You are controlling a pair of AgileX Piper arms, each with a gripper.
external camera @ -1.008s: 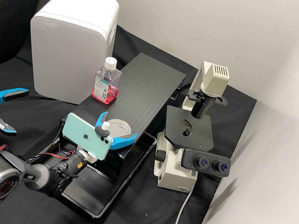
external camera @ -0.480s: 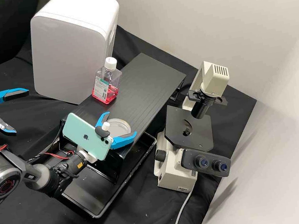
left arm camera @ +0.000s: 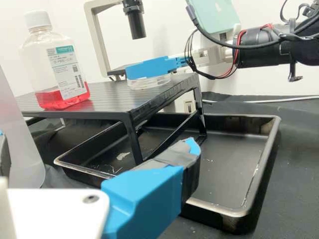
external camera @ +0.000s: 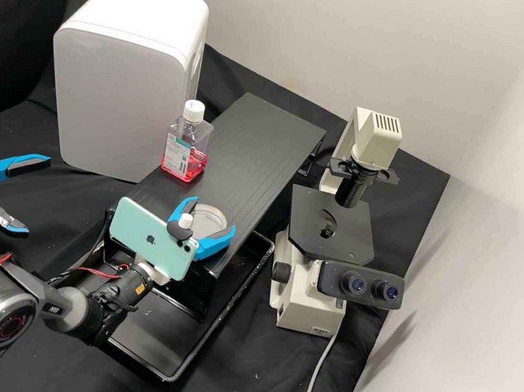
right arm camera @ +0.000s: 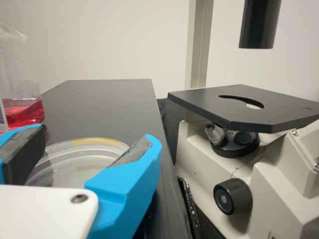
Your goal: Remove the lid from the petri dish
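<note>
Petri dish lid (external camera: 209, 217) half hidden between right fingers (external camera: 217, 241) pinching its rim; left fingers (external camera: 19, 162) spread wide.

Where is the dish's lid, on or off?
On: the lid sits flat on the dish, the right pincer around it.

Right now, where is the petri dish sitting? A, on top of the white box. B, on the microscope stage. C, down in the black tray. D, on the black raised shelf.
D: the petri dish lies on the black raised shelf, the same shelf the flask of red liquid stands on, with the right tool at it.
</note>
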